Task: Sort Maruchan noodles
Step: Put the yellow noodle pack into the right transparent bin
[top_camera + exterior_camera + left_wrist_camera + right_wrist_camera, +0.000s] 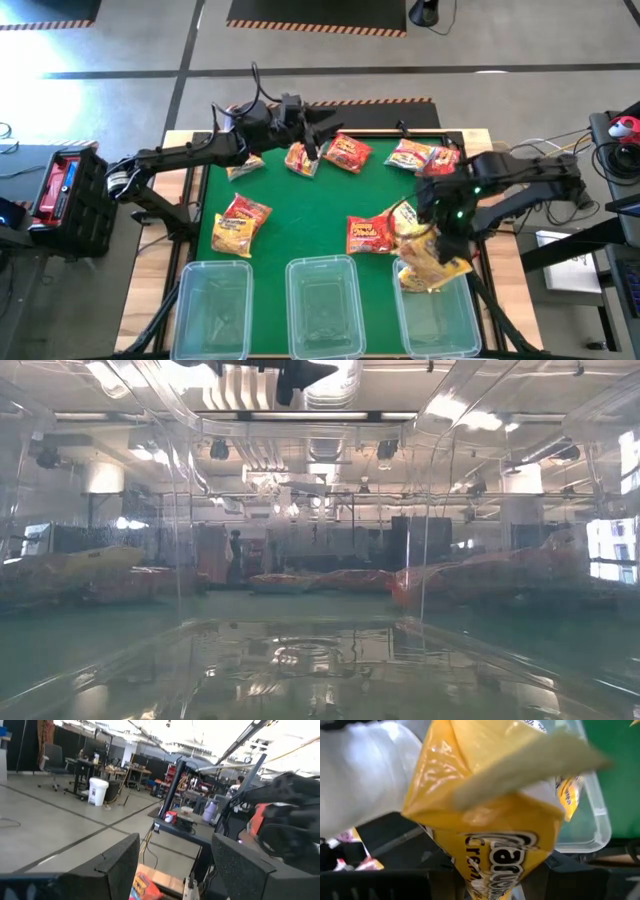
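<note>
Your right gripper (438,250) is clamped on a yellow Maruchan packet (495,835); in the right wrist view the packet fills the frame, pinched between the dark fingers (385,885), crumpled, label facing the camera. In the high view the packet hangs over the far rim of the right-hand clear bin (437,318), partly above the bin, partly above the green mat (300,215). Just beside it on the mat lies a red packet (368,234), touching or nearly touching the held one; you cannot tell which.

Your left gripper (318,135) hovers at the far side of the mat with its fingers (115,865) standing apart, nothing between them; it sits between an orange packet (300,158) and another red packet (347,152). More packets lie at the far right corner (424,156); a yellow and a red packet (240,224) lie on the left, near the left bin (212,305); the middle bin (322,305) sits between the other two.
</note>
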Action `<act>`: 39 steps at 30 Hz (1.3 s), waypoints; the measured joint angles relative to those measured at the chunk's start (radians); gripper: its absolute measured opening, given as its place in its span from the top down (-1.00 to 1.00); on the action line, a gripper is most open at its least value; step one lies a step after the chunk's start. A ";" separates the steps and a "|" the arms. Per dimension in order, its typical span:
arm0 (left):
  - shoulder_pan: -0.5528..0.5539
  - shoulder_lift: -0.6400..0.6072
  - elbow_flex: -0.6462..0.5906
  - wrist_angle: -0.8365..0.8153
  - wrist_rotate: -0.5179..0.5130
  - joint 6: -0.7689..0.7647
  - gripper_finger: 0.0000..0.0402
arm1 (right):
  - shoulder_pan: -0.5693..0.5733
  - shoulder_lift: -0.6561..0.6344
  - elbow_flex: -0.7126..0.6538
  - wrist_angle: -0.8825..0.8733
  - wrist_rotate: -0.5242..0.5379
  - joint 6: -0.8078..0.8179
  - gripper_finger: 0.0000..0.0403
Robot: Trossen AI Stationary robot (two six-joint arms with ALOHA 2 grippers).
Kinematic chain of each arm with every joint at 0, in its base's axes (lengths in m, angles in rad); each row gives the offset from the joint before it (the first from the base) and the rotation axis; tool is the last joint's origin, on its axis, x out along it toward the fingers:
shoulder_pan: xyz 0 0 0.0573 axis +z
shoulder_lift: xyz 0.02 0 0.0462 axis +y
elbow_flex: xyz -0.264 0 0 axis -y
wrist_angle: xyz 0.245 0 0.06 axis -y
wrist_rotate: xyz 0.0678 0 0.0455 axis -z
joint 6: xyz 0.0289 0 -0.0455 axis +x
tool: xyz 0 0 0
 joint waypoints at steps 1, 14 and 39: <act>0.000 0.000 0.000 -0.011 0.000 -0.001 -0.15 | 0.017 0.013 0.000 0.000 0.000 0.010 0.41; -0.016 -0.016 0.000 -0.131 0.039 -0.018 -0.15 | 0.174 0.177 -0.003 -0.077 0.001 0.095 0.40; -0.050 -0.117 0.000 -0.136 0.048 -0.060 -0.15 | 0.291 0.281 -0.201 0.024 0.160 -0.130 0.37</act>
